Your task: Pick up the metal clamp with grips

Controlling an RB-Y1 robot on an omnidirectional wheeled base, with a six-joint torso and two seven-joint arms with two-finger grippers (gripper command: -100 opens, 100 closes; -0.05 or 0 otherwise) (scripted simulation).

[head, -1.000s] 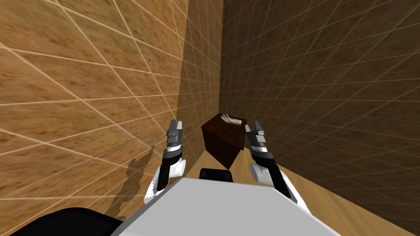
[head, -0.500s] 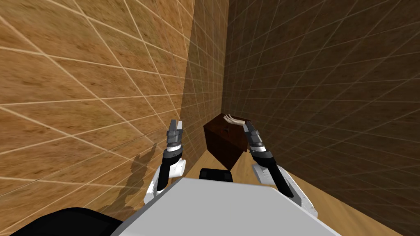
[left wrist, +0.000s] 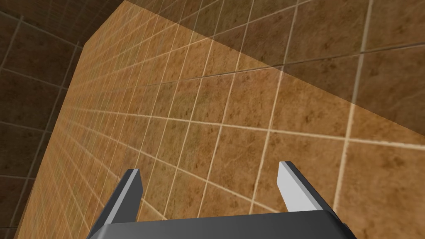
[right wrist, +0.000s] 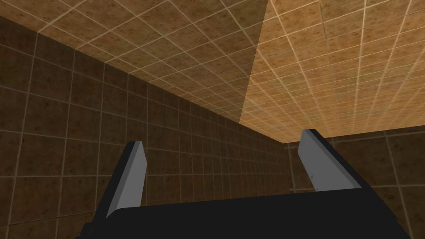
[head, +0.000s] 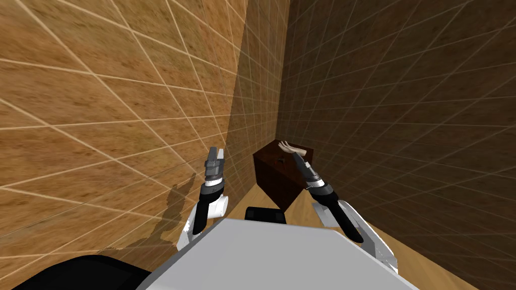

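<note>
The left gripper [left wrist: 208, 167] holds its two light grey fingers [left wrist: 292, 186] wide apart. Both rise from its dark body [left wrist: 216, 227].

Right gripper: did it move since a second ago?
Yes. The right gripper swung left. It was beside the cabinet's right edge, and now it reaches over the cabinet's top.
</note>
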